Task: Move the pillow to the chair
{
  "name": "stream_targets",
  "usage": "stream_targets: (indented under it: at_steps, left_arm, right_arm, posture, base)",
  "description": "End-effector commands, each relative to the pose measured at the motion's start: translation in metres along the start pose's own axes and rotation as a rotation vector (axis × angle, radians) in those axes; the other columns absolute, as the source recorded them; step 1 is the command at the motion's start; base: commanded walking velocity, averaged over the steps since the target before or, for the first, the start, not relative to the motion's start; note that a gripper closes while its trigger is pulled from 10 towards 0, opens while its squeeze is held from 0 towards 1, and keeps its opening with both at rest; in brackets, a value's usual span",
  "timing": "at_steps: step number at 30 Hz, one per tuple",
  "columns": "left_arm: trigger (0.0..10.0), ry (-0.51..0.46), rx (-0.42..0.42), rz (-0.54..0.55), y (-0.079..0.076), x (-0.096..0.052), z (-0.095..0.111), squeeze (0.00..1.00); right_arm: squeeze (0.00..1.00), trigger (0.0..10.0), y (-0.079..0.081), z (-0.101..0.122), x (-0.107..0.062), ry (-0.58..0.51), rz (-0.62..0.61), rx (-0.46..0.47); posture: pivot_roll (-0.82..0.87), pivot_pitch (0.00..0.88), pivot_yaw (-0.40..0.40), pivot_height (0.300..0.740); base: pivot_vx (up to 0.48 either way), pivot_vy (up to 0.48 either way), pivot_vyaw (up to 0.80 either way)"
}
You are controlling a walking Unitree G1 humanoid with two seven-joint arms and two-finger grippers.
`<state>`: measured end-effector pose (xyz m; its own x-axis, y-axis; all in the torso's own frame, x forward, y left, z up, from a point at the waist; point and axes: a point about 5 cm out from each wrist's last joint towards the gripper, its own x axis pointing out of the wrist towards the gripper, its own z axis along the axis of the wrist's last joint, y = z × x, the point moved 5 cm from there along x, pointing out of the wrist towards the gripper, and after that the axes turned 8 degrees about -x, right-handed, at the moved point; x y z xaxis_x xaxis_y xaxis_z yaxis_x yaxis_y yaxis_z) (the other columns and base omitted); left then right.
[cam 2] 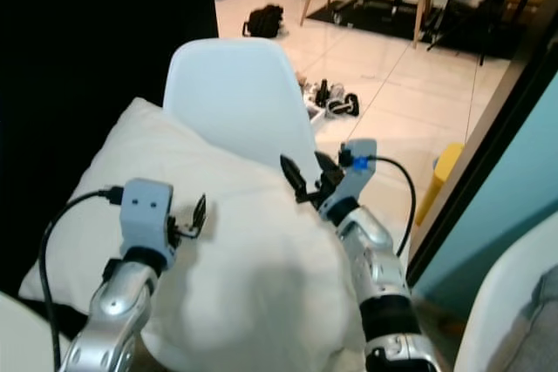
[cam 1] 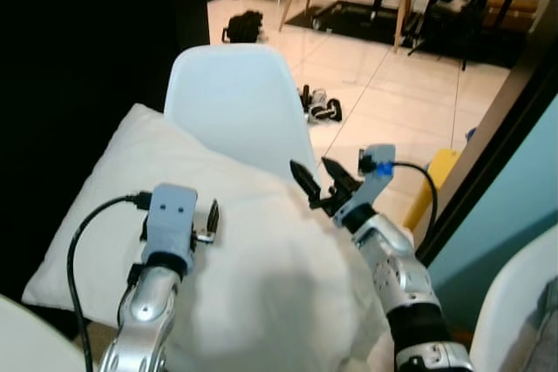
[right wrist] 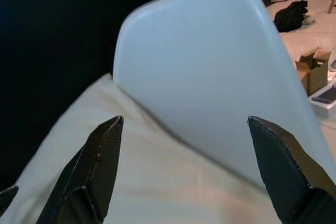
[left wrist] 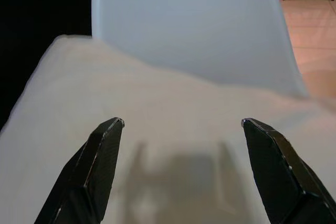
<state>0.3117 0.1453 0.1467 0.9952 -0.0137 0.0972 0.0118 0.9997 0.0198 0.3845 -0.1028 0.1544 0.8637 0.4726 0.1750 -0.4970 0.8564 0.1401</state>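
Pillow [cam 1: 218,241] lies across the seat of the white chair [cam 1: 235,98], leaning on its backrest and bulging past the seat's front. My left claw [left wrist: 181,145] and right claw [right wrist: 186,156] hover spread above it, pinching nothing. With nothing holding it, I judge a nudge could tip that overhang off onto the floor [cam 1: 410,102].

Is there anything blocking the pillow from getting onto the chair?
Nothing visible does. The white pillow already lies against the white chair backrest, with the open left gripper and open right gripper just above it.
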Motion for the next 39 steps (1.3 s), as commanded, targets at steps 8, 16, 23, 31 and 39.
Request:
stream_targets:
  at_steps: [8,16,23,31,39]
  left_arm:
    - [10.0,-0.004,-0.022,-0.003,0.001,0.0,-0.002,0.0]
    - [10.0,-0.011,-0.048,-0.011,0.003,0.0,-0.001,0.0]
    - [10.0,-0.007,-0.048,-0.013,0.003,0.0,-0.002,0.0]
    - [10.0,0.025,-0.049,0.013,0.011,-0.003,-0.009,0.0]
    - [10.0,0.067,-0.083,0.022,0.013,-0.004,-0.018,0.0]
  right_arm:
    - [0.0,10.0,0.003,0.001,0.001,0.012,0.001,-0.006]
    - [0.0,10.0,0.002,-0.001,0.001,0.02,-0.005,-0.007]
    - [0.0,10.0,0.001,-0.001,0.001,0.025,-0.009,-0.011]
    - [0.0,10.0,-0.005,-0.007,0.002,0.066,-0.036,-0.004]
    - [0.0,10.0,-0.013,-0.015,0.002,0.109,-0.086,0.018]
  posture:
    - [0.02,0.0,-0.074,0.675]
    - [0.02,0.0,-0.074,0.715]
    - [0.03,0.0,-0.078,0.735]
    - [0.03,0.0,-0.082,0.74]
    - [0.03,0.0,-0.08,0.74]
  base:
    - [-0.302,0.0,0.0]
    - [0.0,0.0,0.0]
    - [0.0,0.0,0.0]
    - [0.0,0.0,0.0]
    - [-0.353,0.0,0.0]
